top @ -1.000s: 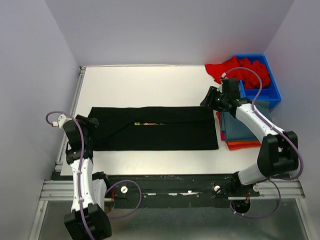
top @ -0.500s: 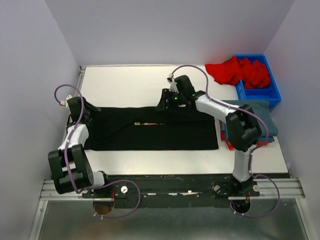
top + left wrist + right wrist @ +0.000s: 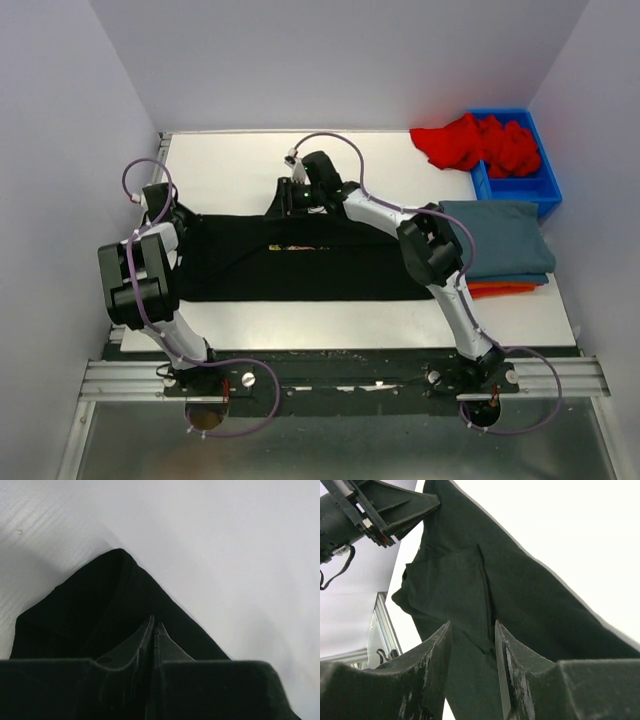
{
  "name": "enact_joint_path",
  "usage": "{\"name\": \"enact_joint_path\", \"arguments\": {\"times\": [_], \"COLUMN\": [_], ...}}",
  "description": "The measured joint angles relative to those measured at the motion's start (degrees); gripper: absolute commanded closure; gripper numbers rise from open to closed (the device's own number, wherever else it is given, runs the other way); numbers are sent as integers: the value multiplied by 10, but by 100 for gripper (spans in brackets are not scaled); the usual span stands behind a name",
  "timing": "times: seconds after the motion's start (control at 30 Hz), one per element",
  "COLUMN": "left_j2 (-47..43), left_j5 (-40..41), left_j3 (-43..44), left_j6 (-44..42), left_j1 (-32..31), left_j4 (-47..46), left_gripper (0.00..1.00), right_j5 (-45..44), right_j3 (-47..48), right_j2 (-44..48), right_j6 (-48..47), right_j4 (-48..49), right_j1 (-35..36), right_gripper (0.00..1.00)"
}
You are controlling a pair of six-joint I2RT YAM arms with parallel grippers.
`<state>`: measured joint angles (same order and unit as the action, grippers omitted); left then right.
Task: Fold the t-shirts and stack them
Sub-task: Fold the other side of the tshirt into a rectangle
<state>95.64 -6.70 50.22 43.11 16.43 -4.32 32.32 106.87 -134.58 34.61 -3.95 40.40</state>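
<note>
**No writing to be read**

From where I stand, the only marking is a small coloured print (image 3: 297, 247) on the black t-shirt (image 3: 340, 272) spread over the bench (image 3: 240, 170), too tiny to read.

The black t-shirt (image 3: 330, 270) spread across the white table (image 3: 250, 160) carries a small coloured print (image 3: 296, 247) at its middle. At the table's right edge a slate-blue t-shirt (image 3: 500, 238) lies over an orange t-shirt (image 3: 505, 290). A bright red t-shirt (image 3: 465, 140) hangs out of the blue bin (image 3: 540, 187) at the far right corner. The walls (image 3: 350, 60) around are pale grey.
</note>
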Motion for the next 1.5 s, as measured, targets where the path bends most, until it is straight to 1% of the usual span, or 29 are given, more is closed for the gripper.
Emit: {"name": "enact_joint_path", "arguments": {"times": [0.2, 0.4, 0.53, 0.73, 0.87, 0.93, 1.0, 1.03, 1.13, 1.17, 1.2, 1.27, 1.37, 1.47, 1.5], "left_j2": [72, 91, 91, 91, 91, 91, 91, 91, 91, 91, 91, 91, 91, 91, 91], "left_j5": [0, 0, 0, 0, 0, 0, 0, 0, 0, 0, 0, 0, 0, 0, 0], "left_j3": [41, 64, 64, 64, 64, 64, 64, 64, 65, 65, 65, 65, 65, 66, 66], "left_j6": [-2, -9, -16, -20, -22, -24, -26, -26, -28, -29, -29, -30, -31, -33, -33], "left_j1": [0, 5, 7, 7, 7, 7, 7, 7, 7, 7, 7, 7, 7, 7, 7], "left_j4": [11, 19, 19, 19, 19, 19, 19, 19, 19, 19, 19, 19, 20, 21, 21], "left_gripper": [87, 87, 87, 87, 88, 88, 88, 88, 88, 88, 88, 88, 88, 88, 88], "right_j5": [24, 43, 58, 79, 82, 90, 96, 99, 107, 108, 110, 114, 120, 124, 125], "right_j3": [56, 92, 93, 44, 17, 8, -9, -18, -36, -38, -40, -43, -67, -107, -119], "right_j2": [-70, -111, -119, -112, -92, -85, -72, -66, -51, -48, -46, -42, -28, -3, 5], "right_j6": [30, 56, 66, 73, 67, 61, 53, 48, 35, 30, 27, 19, 7, -7, -12], "right_j4": [5, 9, 9, 46, 52, 50, 47, 46, 42, 42, 40, 40, 38, 37, 33], "right_j1": [5, 17, 30, 42, 42, 42, 42, 42, 42, 42, 42, 42, 41, 37, 34], "right_gripper": [54, 54, 54, 54, 58, 62, 69, 74, 82, 82, 82, 74, 66, 63, 59]}}
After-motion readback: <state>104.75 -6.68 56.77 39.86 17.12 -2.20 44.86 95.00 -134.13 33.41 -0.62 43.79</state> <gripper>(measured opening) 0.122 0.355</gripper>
